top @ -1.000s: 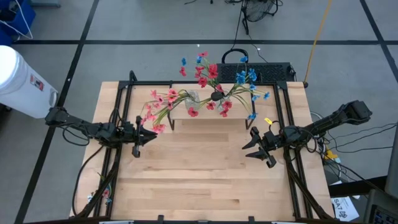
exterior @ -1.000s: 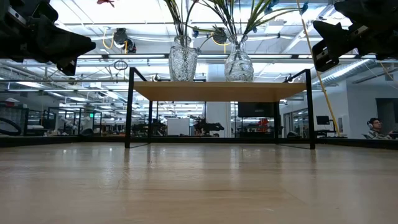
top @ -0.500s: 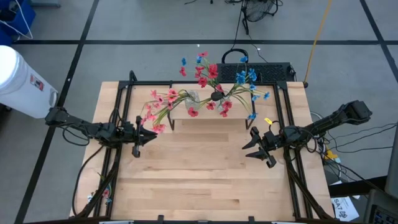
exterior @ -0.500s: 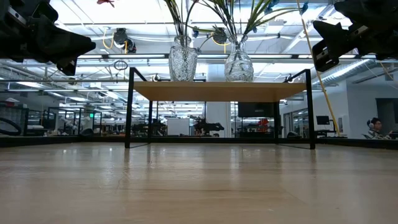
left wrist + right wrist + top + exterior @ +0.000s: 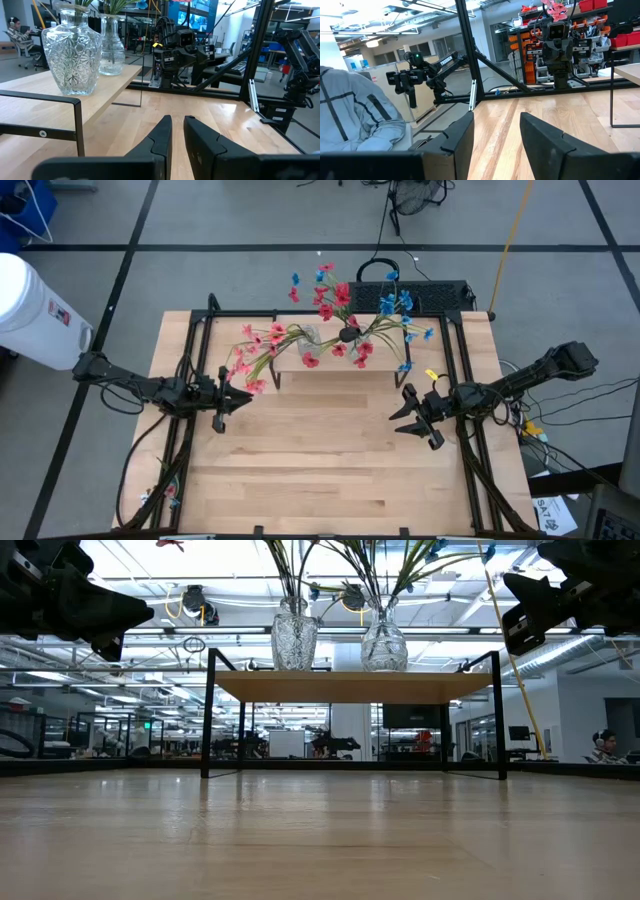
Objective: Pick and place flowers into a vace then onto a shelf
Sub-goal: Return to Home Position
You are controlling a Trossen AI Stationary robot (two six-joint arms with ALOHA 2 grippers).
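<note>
A pale wooden table [image 5: 320, 470] stands in an open workshop. At its far middle, the shelf [image 5: 350, 687] carries a left vase [image 5: 294, 635] and a right vase [image 5: 384, 640], side by side and apart. The flowers stand in them. The pink spray [image 5: 250, 352] arches out to the left, the blue spray [image 5: 395, 304] rises at the far right, and the red spray [image 5: 333, 300] sits between. The left gripper [image 5: 243, 394] hangs above the table's left side, near the shelf's left end. Its fingers are all but together, with a thin slit between them, and hold nothing. The right gripper [image 5: 402, 412] hangs at the right, nearer than the shelf, with its fingers partly open and empty.
</note>
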